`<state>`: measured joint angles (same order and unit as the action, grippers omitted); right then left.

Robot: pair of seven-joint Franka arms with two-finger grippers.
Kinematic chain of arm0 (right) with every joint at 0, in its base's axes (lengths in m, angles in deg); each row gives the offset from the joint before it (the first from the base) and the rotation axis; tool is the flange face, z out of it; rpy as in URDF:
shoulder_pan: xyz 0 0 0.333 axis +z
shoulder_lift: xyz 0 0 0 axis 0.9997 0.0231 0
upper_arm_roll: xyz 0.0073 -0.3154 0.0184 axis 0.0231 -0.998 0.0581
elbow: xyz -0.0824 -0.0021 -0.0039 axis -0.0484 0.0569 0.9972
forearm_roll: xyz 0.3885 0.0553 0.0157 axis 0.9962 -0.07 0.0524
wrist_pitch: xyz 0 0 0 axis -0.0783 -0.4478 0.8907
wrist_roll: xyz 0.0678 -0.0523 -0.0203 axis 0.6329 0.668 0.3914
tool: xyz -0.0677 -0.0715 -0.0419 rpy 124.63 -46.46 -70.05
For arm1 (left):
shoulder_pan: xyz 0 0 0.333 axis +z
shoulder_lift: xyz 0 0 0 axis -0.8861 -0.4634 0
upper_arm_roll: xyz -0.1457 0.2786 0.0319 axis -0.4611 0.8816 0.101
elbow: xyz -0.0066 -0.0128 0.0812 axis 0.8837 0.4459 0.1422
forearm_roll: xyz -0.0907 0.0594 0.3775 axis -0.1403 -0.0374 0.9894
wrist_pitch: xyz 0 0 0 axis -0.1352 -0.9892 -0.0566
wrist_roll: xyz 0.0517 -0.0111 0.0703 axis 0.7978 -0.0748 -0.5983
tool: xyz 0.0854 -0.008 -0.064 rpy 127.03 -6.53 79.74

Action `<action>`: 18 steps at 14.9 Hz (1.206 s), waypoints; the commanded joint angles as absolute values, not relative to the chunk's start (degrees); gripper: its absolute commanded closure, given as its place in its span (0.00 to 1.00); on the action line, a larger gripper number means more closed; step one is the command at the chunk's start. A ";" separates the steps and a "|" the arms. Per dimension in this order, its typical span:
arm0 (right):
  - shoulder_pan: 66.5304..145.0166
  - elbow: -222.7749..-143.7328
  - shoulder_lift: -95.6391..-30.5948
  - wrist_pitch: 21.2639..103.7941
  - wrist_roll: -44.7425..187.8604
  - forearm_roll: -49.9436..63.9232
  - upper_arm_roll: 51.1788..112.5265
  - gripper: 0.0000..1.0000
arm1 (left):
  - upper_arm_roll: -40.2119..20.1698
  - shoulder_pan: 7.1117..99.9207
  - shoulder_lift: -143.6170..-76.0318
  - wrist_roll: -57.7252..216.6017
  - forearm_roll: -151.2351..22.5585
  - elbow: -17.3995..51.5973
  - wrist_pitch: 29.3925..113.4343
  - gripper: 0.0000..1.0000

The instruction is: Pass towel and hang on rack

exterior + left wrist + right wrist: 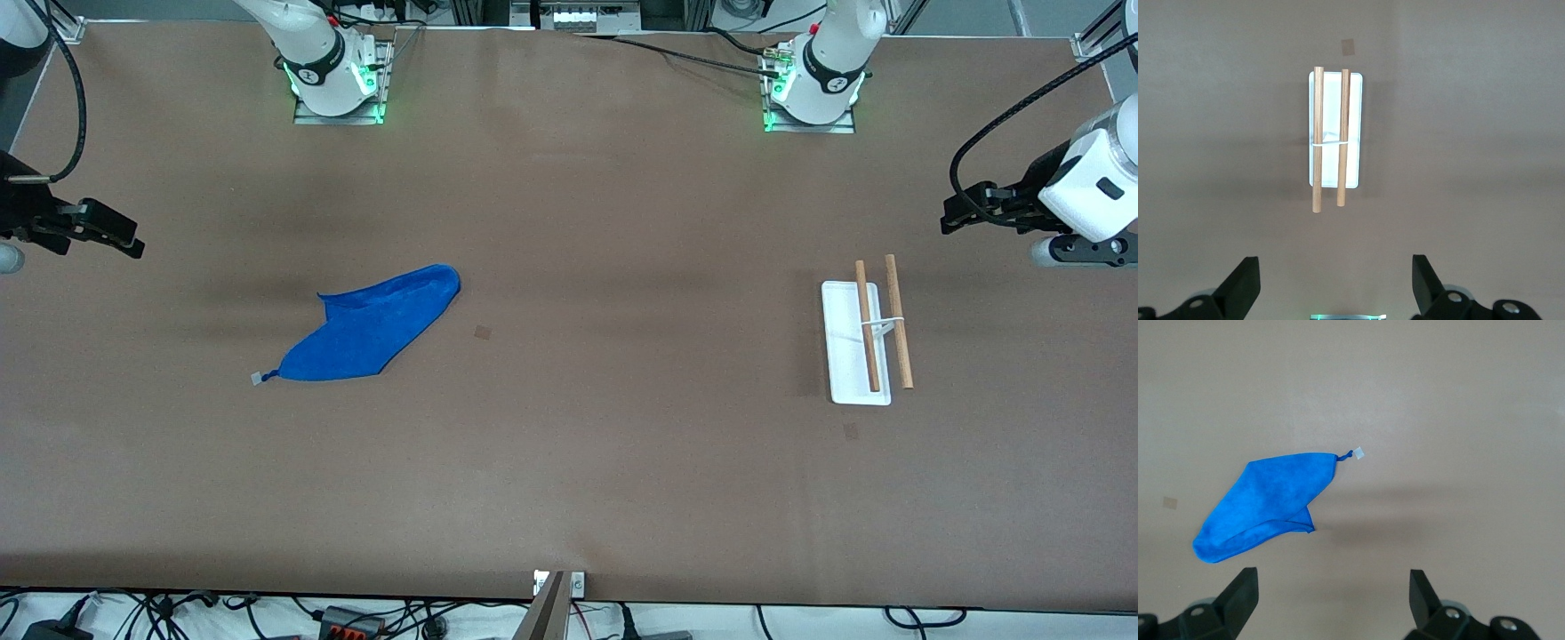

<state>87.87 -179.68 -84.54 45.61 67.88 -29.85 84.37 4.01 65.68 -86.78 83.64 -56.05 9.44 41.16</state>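
The towel (373, 327) lies crumpled on the table toward the right arm's end, well apart from the rack (861, 342). The right gripper (1331, 603), wide open, should descend onto a raised fold. The left gripper (1335, 287) waits open above the rack.

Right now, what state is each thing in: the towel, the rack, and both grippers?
towel: lying folded and flat on the table toward the right arm's end, tag at one corner, not held.
rack: standing on its base toward the left arm's end, both rods bare.
left gripper: open, empty, waiting in the air by the rack.
right gripper: open, empty, waiting in the air by the towel.
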 commanded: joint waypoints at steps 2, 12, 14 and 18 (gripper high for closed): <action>88.32 -181.26 -85.88 45.96 69.34 -30.65 83.87 0.00 | 3.56 65.91 -87.19 84.22 -54.82 8.09 40.56 0.00; 88.23 -182.84 -81.06 45.52 69.25 -30.82 83.96 0.00 | 3.65 65.91 -88.25 84.75 -54.91 6.16 40.47 0.00; 89.11 -183.46 -77.11 45.35 69.25 -30.82 84.31 0.00 | 3.65 65.91 -88.33 84.75 -54.82 6.16 40.47 0.00; 92.89 -183.20 -69.20 44.38 76.16 -30.65 84.58 0.00 | 3.65 66.17 -88.33 84.92 -54.91 6.16 40.47 0.00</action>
